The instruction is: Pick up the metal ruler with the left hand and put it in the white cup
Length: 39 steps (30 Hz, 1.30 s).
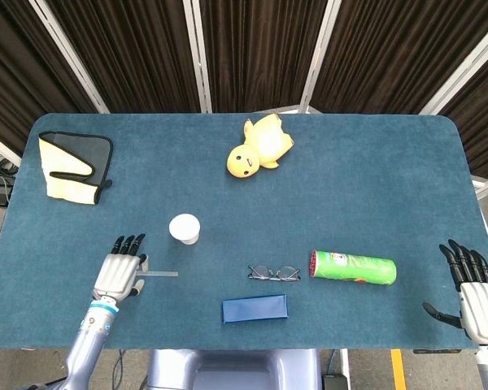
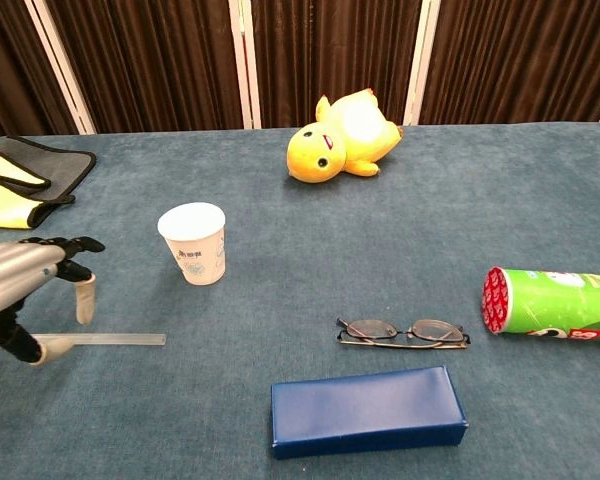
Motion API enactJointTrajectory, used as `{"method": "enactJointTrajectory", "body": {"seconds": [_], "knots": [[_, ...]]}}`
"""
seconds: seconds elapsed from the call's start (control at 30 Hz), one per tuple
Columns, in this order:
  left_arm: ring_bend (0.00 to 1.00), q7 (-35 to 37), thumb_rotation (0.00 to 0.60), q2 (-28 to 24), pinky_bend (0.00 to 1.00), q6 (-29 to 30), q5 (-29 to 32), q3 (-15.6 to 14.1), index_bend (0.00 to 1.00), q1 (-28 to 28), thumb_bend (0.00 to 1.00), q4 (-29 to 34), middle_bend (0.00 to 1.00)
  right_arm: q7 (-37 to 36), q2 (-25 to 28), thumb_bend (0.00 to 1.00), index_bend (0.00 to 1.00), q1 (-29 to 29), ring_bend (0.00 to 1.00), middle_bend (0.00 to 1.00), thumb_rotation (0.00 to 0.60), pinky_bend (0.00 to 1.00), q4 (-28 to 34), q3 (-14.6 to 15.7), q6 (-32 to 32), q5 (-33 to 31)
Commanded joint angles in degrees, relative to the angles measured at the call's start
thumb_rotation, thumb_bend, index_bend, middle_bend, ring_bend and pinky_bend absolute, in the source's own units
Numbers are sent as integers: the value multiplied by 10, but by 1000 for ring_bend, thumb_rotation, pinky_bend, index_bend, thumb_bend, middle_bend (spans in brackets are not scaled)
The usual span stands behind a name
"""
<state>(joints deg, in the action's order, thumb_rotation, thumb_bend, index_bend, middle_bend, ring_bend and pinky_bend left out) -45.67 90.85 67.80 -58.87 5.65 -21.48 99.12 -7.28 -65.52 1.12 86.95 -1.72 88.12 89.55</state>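
Note:
The metal ruler (image 1: 160, 273) (image 2: 115, 339) lies flat on the blue table, left of the middle near the front. My left hand (image 1: 120, 275) (image 2: 25, 295) is low at the ruler's left end with fingers half closed, hiding that end. It holds nothing. The white cup (image 1: 184, 228) (image 2: 193, 243) stands upright just behind and to the right of the ruler. My right hand (image 1: 472, 293) hovers open at the table's front right corner, seen only in the head view.
Glasses (image 1: 273, 273), a blue case (image 1: 254, 308) and a green snack tube (image 1: 353, 267) lie along the front right. A yellow plush toy (image 1: 258, 146) sits at the back centre. A yellow and grey mitt (image 1: 73, 165) lies at the back left.

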Motion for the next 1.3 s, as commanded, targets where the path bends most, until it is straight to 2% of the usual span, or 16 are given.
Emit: {"method": "enactJointTrajectory", "body": {"seconds": [0.03, 0.67, 1.3], "knots": [[0, -15, 600, 13, 0, 1, 16, 3, 491, -11, 386, -9, 0, -1, 0, 75, 0, 0, 0, 0, 600, 0, 0, 0, 0, 0], [0, -28, 600, 47, 0, 13, 70, -1, 508, -41, 387, -47, 0, -3, 1, 75, 0, 0, 0, 0, 600, 0, -1, 0, -1, 0], [0, -10, 600, 58, 0, 25, 67, -17, 556, -48, 432, -62, 0, -3, 1, 75, 0, 0, 0, 0, 600, 0, -1, 1, -1, 0]]}}
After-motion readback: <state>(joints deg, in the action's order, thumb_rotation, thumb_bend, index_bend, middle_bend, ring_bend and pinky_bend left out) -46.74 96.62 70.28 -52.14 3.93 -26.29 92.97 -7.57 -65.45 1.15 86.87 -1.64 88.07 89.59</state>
